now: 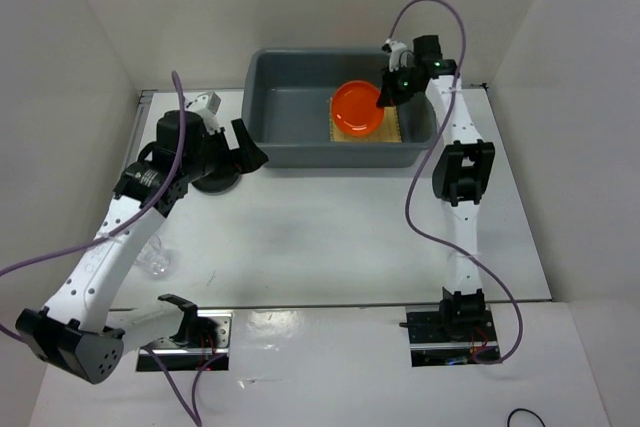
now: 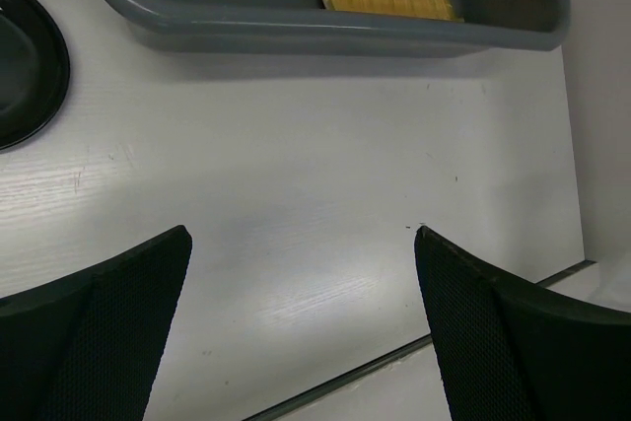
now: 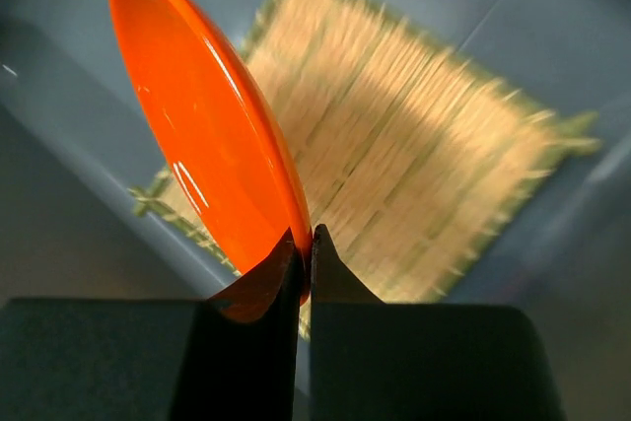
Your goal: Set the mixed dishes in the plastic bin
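the right pincer (image 3: 304, 244) is pinched tight on the rim of the small round orange plate (image 3: 207, 115), tilted over the square tan woven mat (image 3: 414, 165) below it in the large grey plastic bin (image 1: 340, 155). the left pincer (image 2: 301, 234) gapes wide, empty, with the small round black plate (image 2: 25, 66) ahead-left of it.

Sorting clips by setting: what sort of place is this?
Probably a robotics lab test cell: plain white panel walls box in a white table, two white robot arms are bolted at its near edge, and purple cables trail from them.
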